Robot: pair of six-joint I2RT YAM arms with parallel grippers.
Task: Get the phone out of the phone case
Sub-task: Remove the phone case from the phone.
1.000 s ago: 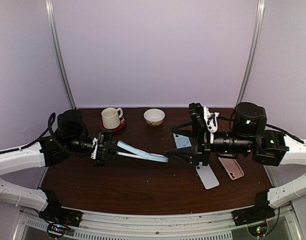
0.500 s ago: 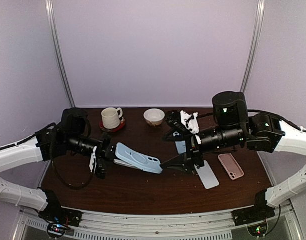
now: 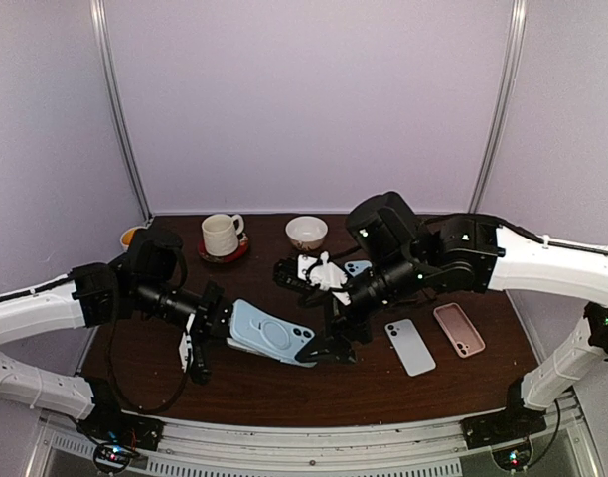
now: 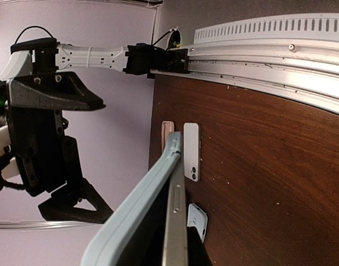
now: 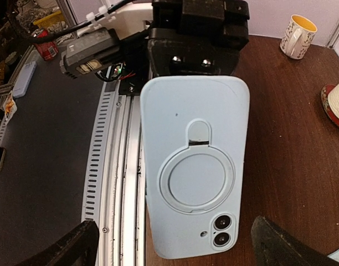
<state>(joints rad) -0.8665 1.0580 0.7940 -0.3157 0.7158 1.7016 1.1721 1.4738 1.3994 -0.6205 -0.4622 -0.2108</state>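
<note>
I am clamping my left claw (image 3: 223, 330) shut on the phone (the pale blue case (image 3: 269, 336) still on only at the far end), holding it tilted above the tabletop (image 3: 284, 393) near the front edge. My right claw (image 3: 319, 310) is gaping wide at the case's free end.
</note>
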